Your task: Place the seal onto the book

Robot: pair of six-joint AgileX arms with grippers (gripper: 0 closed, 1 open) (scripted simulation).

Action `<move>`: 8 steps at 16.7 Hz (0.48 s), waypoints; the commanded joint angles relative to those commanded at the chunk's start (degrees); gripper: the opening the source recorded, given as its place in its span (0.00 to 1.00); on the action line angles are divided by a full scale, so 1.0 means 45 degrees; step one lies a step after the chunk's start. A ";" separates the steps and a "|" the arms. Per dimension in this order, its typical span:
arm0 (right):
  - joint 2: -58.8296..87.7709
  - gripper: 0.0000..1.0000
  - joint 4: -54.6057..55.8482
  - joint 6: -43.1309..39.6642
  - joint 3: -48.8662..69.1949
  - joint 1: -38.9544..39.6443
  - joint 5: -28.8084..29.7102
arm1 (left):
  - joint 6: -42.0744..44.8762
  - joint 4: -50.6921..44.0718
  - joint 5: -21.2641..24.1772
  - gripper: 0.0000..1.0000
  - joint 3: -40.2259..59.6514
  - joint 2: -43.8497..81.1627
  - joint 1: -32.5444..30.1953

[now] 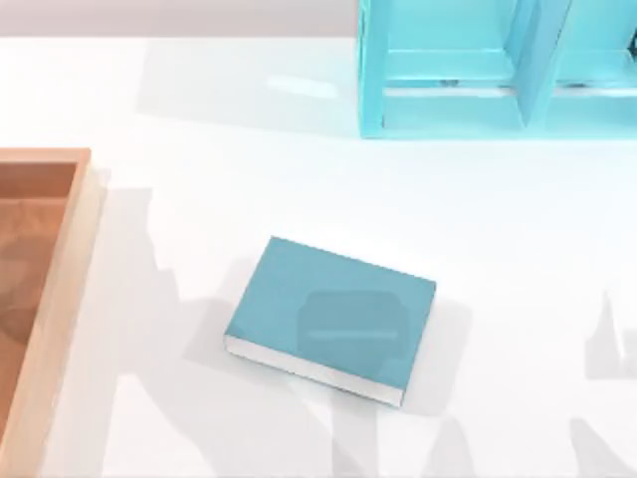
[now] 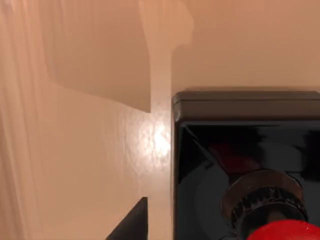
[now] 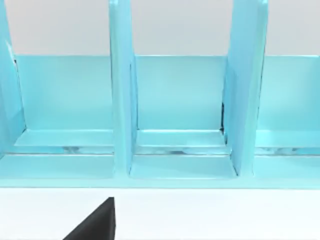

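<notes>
Book flat mid-table, seal seemingly on wood under left wrist, grip state unclear.

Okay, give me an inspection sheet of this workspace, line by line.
Surface: white table, bare around the book.
Job's things: book lies flat near the table's middle, nothing on it; seal, black base and red knob, rests on a wooden surface.
Clutter: wooden tray at the left edge; cyan shelf unit at the back right.
Grippers: a dark fingertip near the seal.
Cables: nothing seen.
Surroundings: nothing seen.
</notes>
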 joint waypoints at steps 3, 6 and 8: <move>0.0000 1.00 0.0000 0.0000 0.0000 0.0000 0.0000 | 0.0000 0.0000 0.0000 0.40 0.0000 0.0000 0.0000; 0.0000 1.00 0.0000 0.0000 0.0000 0.0000 0.0000 | 0.0000 0.0000 0.0000 0.17 0.0000 0.0000 0.0000; 0.0000 1.00 0.0000 0.0000 0.0000 0.0000 0.0000 | 0.0000 0.0000 0.0000 0.02 0.0000 0.0000 0.0000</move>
